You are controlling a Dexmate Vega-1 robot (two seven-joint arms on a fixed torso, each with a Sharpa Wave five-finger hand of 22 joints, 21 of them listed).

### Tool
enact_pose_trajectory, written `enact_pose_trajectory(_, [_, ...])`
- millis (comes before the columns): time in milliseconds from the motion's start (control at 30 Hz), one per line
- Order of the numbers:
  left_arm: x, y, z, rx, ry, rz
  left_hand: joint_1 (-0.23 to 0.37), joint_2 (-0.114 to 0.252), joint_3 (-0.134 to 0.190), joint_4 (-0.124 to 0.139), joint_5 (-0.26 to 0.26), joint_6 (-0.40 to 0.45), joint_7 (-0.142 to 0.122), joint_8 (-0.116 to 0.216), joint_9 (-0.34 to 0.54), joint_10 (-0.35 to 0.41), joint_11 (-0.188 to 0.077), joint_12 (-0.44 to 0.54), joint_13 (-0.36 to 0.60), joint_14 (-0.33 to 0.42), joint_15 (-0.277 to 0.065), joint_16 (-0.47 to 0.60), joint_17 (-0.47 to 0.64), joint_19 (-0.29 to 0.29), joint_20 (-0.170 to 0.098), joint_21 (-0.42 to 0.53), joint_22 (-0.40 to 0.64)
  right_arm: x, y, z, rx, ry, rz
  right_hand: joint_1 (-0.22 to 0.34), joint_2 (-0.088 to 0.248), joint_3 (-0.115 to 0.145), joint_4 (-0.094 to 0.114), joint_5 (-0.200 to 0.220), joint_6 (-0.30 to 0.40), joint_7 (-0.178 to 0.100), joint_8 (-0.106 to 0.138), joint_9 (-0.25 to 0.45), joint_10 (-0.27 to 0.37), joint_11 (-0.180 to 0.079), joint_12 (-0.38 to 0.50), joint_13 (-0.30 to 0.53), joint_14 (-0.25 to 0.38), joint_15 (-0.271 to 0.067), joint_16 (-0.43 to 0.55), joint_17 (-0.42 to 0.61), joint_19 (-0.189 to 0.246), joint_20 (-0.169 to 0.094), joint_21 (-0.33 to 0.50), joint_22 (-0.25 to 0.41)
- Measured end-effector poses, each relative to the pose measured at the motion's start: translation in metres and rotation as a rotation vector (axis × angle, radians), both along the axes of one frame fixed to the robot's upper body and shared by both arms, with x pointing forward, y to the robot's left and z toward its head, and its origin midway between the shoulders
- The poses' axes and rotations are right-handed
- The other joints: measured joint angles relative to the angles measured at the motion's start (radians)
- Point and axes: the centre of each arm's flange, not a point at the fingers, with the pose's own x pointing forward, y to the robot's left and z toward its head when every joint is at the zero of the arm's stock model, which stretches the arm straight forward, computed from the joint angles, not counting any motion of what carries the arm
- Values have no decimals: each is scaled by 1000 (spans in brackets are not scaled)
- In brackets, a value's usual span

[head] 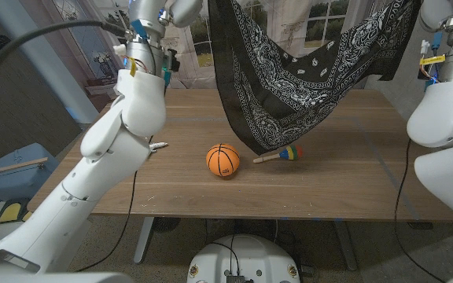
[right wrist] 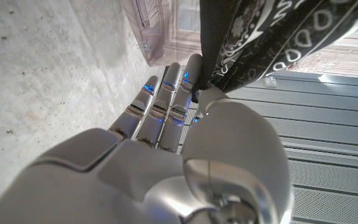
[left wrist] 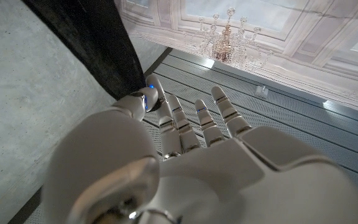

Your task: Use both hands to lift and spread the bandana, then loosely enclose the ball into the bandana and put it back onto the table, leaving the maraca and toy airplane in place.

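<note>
While hands (right wrist: 166, 124) hold bandana (head: 305, 63), ball (head: 222, 159) lies below.

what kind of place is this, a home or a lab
Probably a lab or studio made up to look like a home: a printed backdrop of windows behind a wooden table, bare concrete wall, and toy props, a ball and maraca.

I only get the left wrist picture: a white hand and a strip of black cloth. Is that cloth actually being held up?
Observer: Yes. In the head view the bandana hangs spread above the table, its lowest point dangling near the maraca.
Operator: What holds its other end?
Observer: The right hand pinches a patterned edge between thumb and fingers.
Operator: Where's the ball?
Observer: The ball sits on the table, left of the maraca, uncovered.
</note>
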Motion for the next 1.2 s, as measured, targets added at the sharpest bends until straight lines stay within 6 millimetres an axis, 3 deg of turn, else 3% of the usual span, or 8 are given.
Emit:
enact_pose_trajectory(100, [-10, 3, -2, -1, -6, -14, -8, -8, 5, -13, 26, 10, 2, 0, 0, 11, 2, 0, 3, 7, -4, 0, 0, 0, 0, 4, 0, 4, 9, -2, -56, 62, 94, 0, 0, 0, 0, 0, 0, 0, 4, 1, 0, 0, 0, 0, -6, -4, -4, 0, 0, 0, 0, 0])
enact_pose_trajectory(167, [-15, -3, -5, 45, 18, -85, -5, -13, 9, -17, 41, 18, 0, 0, 0, 19, 4, 4, 3, 7, -4, 0, 0, 0, 0, 7, -2, -10, -14, -9, -37, 87, 75, 0, 0, 0, 0, 0, 0, 0, 4, 1, 0, 0, 0, 0, -10, 0, -4, 4, 0, 0, 0, 1])
enact_pose_trajectory(267, [-23, -5, -8, 65, 25, -123, -16, -24, 17, -26, 71, 29, 1, 0, 0, 30, 6, 7, 3, 16, -2, 0, 0, -4, 4, 11, -5, -14, -24, -11, -57, 138, 115, 0, 0, 0, 0, -1, -6, 6, 4, 6, 0, 0, 1, 0, -10, 0, -4, 5, 0, 0, 0, 4])
enact_pose_trajectory(333, [-27, -4, -10, 64, 24, -128, -22, -31, 23, -31, 96, 38, 2, 0, 0, 39, 6, 7, 5, 17, -4, 0, -4, -3, 4, 11, -5, -11, -17, -12, -85, 172, 166, 0, 0, 0, 0, -1, -6, 6, 4, 6, 0, 0, 5, 0, -10, 0, -9, 5, 0, 0, 0, 4])
enact_pose_trajectory(367, [-32, -6, -12, 76, 23, -142, -25, -44, 26, -34, 110, 44, 3, 0, 0, 42, 7, 7, 8, 24, -2, 0, -5, 2, 9, 11, -5, -16, -30, -11, -86, 193, 166, 0, 0, 0, 0, -1, -6, 6, 4, 6, 0, 0, 5, 0, -14, 1, -10, 5, 0, 0, 0, 4])
enact_pose_trajectory(500, [-45, -5, -17, 67, 7, -130, -37, -63, 35, -44, 157, 67, 7, 0, -9, 60, 7, 7, 8, 34, -2, 0, -5, 5, 13, 18, -9, -12, -38, -10, -125, 269, 230, 1, 1, 0, 0, -1, -13, 13, 4, 6, 0, 0, 5, 2, -23, 2, -10, 9, 0, 0, 0, 4])
enact_pose_trajectory(800, [-70, 3, -30, -20, -19, -33, -55, -92, 53, -61, 235, 102, 9, 0, -13, 94, 8, 7, 10, 43, -4, 0, -5, 9, 9, 26, -14, 10, -33, 2, -270, 444, 403, 10, 9, 3, -6, -3, -20, 20, 4, 10, 0, 0, 5, 5, -26, -1, -10, 19, 0, 0, 8, 4])
enact_pose_trajectory(1200, [-99, 19, -50, -69, 22, -35, -78, -115, 77, -73, 328, 136, 11, 1, -13, 124, 7, -2, 12, 53, -4, 8, -5, 9, 9, 26, -14, 48, -7, 28, -463, 645, 616, 13, 12, 3, -6, -4, -23, 23, 3, 19, -13, -1, 5, 5, -61, 7, -26, 23, 0, 0, 8, 4])
